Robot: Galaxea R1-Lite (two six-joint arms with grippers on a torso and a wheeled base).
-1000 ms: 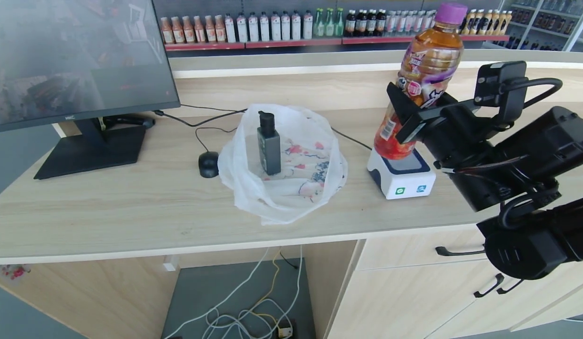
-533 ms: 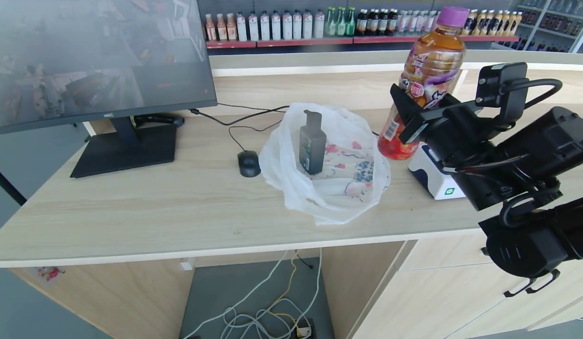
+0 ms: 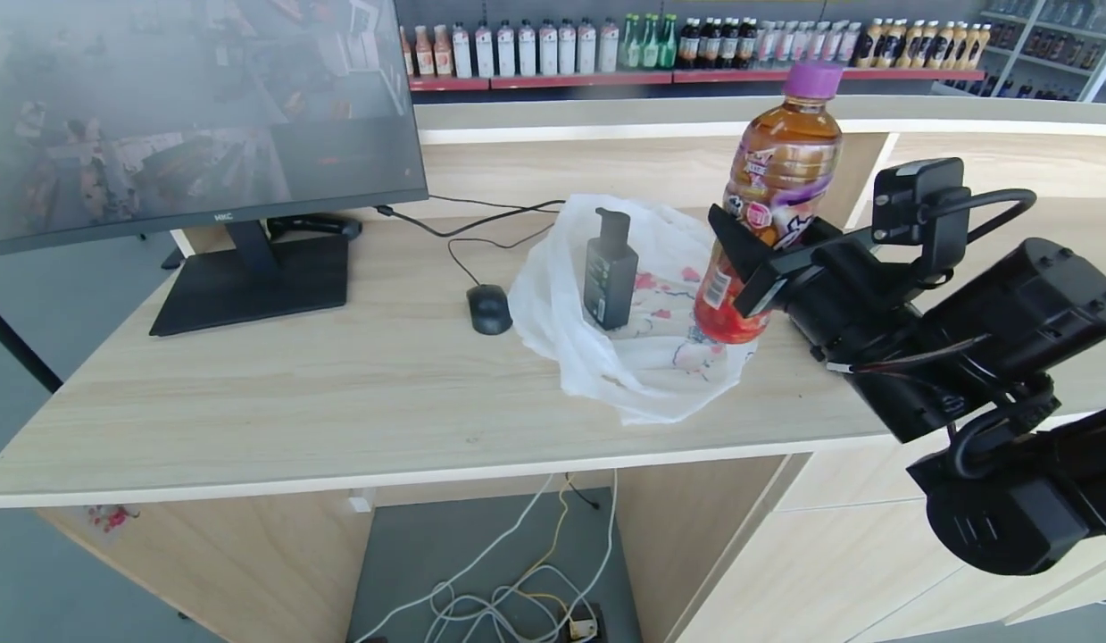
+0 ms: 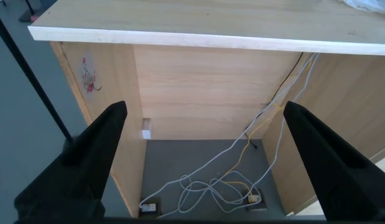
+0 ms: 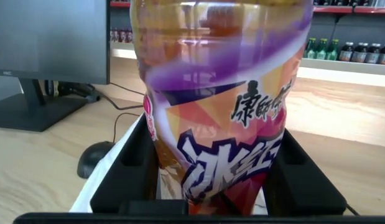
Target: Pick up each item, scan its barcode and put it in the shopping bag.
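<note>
With the dark pump bottle point(image 3: 611, 272) already in the shopping bag point(image 3: 606, 379) on the worktop point(image 3: 338, 375), the right gripper point(image 3: 742, 268), pinching the tea bottle point(image 3: 776, 187), holds it upright over the bag's right rim, not yet bagged.

Mouth of shopping bag point(image 3: 553, 314) open; pump bottle point(image 3: 611, 271) inside left; right side free.

The right claw point(image 3: 751, 261) has carried the bottle point(image 3: 776, 179) sideways towards the robot's left and lowered it. A second ago the white scanner sat directly beneath the claw. Now the right-hand rim of the shopping bag point(image 3: 642, 379) lies under it, with the bottle's base just above the plastic.
</note>
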